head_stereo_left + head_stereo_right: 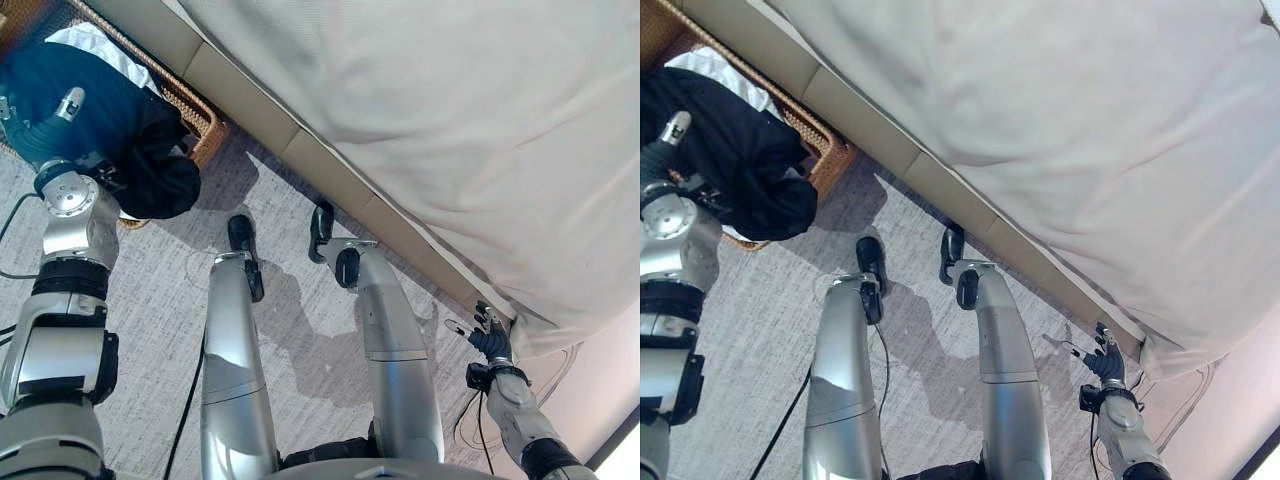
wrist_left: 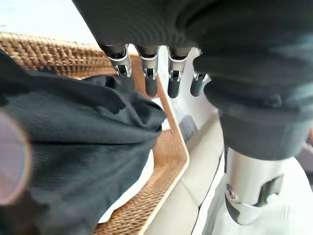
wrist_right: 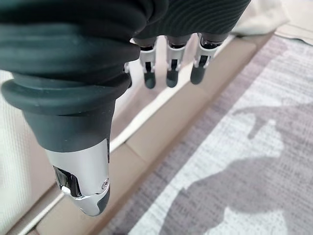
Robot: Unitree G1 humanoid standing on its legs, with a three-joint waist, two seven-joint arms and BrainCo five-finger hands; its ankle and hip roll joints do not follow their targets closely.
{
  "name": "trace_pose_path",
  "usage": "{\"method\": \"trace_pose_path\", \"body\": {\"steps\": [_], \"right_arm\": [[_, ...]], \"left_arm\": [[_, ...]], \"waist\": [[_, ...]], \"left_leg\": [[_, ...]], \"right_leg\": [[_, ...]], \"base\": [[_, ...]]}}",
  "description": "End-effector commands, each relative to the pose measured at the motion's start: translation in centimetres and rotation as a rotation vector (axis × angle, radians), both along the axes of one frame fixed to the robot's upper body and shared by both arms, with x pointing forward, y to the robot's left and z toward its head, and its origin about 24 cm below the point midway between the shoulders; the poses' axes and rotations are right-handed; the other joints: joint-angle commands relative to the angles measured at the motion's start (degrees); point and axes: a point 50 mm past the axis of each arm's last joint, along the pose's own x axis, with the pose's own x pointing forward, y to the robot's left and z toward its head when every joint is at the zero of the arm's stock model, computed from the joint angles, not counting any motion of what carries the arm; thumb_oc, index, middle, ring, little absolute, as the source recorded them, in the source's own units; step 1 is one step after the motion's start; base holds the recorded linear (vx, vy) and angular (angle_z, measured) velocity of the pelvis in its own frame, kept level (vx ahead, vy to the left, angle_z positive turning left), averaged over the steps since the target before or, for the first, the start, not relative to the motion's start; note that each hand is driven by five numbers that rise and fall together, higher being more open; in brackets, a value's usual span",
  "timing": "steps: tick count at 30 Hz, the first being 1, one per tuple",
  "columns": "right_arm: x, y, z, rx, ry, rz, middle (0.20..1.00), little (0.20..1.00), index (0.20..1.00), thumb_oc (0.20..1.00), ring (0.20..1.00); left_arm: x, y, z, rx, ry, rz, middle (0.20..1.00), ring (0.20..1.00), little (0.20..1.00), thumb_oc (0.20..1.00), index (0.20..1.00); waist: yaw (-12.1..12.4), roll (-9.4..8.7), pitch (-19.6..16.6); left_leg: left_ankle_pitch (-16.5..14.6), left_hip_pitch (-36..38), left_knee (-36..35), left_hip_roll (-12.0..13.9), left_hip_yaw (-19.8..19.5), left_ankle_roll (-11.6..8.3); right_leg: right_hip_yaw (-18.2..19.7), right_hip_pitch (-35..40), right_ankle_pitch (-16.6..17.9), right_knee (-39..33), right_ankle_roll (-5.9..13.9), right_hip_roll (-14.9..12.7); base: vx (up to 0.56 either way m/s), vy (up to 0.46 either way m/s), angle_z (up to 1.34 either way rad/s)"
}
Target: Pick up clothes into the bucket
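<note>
Left wrist view looks along the left hand (image 2: 156,73), whose fingers hang straight and relaxed just above a dark garment (image 2: 73,147) heaped in the woven basket (image 2: 171,166). Nothing is pinched between fingers and thumb, so the cloth appears to rest on its own weight. In the left eye view the same garment (image 1: 120,130) bulges over the basket's near rim (image 1: 205,125), part of it draped outside toward the grey carpet (image 1: 300,330). A white cloth (image 1: 95,45) lies under it, further inside. The basket stands on the floor right against the base of the bed (image 1: 330,175), which keeps it within the left arm's reach. The overhanging fold probably wants tucking in before the task counts as complete.

The right hand (image 3: 168,71) hangs idle at the robot's side near the bed base, fingers loosely extended and holding nothing, clear of the white bedcover (image 1: 450,120).
</note>
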Motion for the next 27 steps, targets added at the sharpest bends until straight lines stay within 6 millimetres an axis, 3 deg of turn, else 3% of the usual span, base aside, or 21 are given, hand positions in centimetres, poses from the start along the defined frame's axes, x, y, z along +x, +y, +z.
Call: {"method": "trace_pose_path", "body": {"steps": [1,5,10,14,15,19,20,21,23,27], "right_arm": [[-0.2,-0.5,0.4,-0.002,-0.010,-0.023,1.000,1.000,1.000,1.000,1.000],[0.1,0.2,0.4,-0.006,-0.027,0.006,1.000,1.000,1.000,1.000,1.000],[0.7,0.9,0.3,-0.011,-0.026,0.041,1.000,1.000,1.000,1.000,1.000],[1.3,0.5,0.4,-0.043,-0.012,0.049,1.000,1.000,1.000,1.000,1.000],[1.3,0.5,0.4,-0.044,-0.009,0.050,1.000,1.000,1.000,1.000,1.000],[1.4,-0.4,0.5,-0.066,0.009,0.023,1.000,1.000,1.000,1.000,1.000],[1.4,-0.4,0.5,-0.067,0.010,0.023,1.000,1.000,1.000,1.000,1.000],[1.2,-0.6,0.3,-0.061,0.024,0.022,1.000,1.000,1.000,1.000,1.000],[0.7,-0.7,-0.4,-0.047,0.053,-0.004,1.000,1.000,1.000,1.000,1.000],[-0.8,-1.0,-1.7,-0.033,0.123,-0.010,1.000,1.000,1.000,1.000,1.000]], "left_arm": [[-1.6,1.0,3.0,0.051,-0.139,0.115,1.000,1.000,1.000,1.000,1.000],[-3.2,1.9,3.0,0.211,-0.074,0.295,1.000,1.000,1.000,1.000,1.000],[-4.0,2.2,2.4,0.363,0.024,0.366,1.000,1.000,1.000,1.000,1.000],[-4.4,1.8,-1.4,0.461,0.153,0.276,1.000,1.000,1.000,1.000,1.000],[-4.5,1.8,-1.5,0.460,0.156,0.275,1.000,1.000,1.000,1.000,1.000],[-6.0,0.2,-8.3,0.365,0.233,0.022,1.000,1.000,1.000,1.000,1.000],[-6.1,0.3,-8.3,0.363,0.233,0.020,1.000,1.000,1.000,1.000,1.000],[-6.4,-0.3,-11.1,0.293,0.283,-0.048,1.000,1.000,1.000,1.000,1.000],[-7.0,-2.7,-13.9,0.189,0.262,-0.194,1.000,1.000,1.000,1.000,1.000],[-9.3,-4.7,-19.0,0.043,0.346,-0.415,1.000,1.000,1.000,1.000,1.000]], "waist": [[1.5,-0.67,-0.9],[1.9,-1.07,-0.9],[2.6,-0.53,-0.9],[4.5,2.09,-1.0],[4.4,2.10,-0.9],[5.5,5.05,-1.6],[5.5,5.04,-1.4],[5.1,5.39,-2.2],[5.4,6.40,-3.6],[5.8,7.81,-8.2]], "left_leg": [[-2.7,5.6,-4.2,1.1,-1.3,0.67],[-1.6,8.2,-7.0,1.3,-0.9,0.24],[0.7,13.8,-12.6,1.4,-0.1,-0.08],[3.7,22.9,-20.5,0.2,0.6,-0.53],[3.8,23.4,-20.8,0.2,0.7,-0.53],[7.3,37.0,-31.4,-1.2,1.5,-1.70],[7.4,37.4,-31.7,-1.2,1.5,-1.71],[10.2,41.6,-35.8,-1.5,2.2,-1.78],[11.5,46.8,-40.2,-1.5,2.1,-2.32],[13.6,56.7,-48.0,-0.9,2.8,-3.36]], "right_leg": [[3.5,6.4,0.1,-4.9,6.62,-3.9],[3.8,8.8,1.1,-7.4,6.89,-3.9],[3.8,13.8,3.1,-12.4,7.39,-3.8],[4.1,21.5,4.8,-17.7,7.54,-3.5],[4.1,21.9,4.9,-18.0,7.54,-3.5],[4.1,34.7,6.9,-26.4,7.40,-3.4],[4.0,35.1,7.0,-26.7,7.40,-3.4],[3.6,39.1,9.2,-30.3,6.95,-3.4],[2.7,43.9,9.6,-33.3,7.06,-3.0],[2.1,53.0,10.1,-39.0,7.69,-2.0]], "base": [[0.00,0.000,0.00],[-0.01,-0.002,0.01],[-0.04,-0.002,0.00],[-0.02,0.004,0.00],[0.01,0.020,-0.07],[0.03,-0.012,-0.02],[-0.02,-0.016,0.04],[-0.01,-0.030,0.03],[0.08,-0.062,0.05],[0.18,-0.046,-0.02]]}}
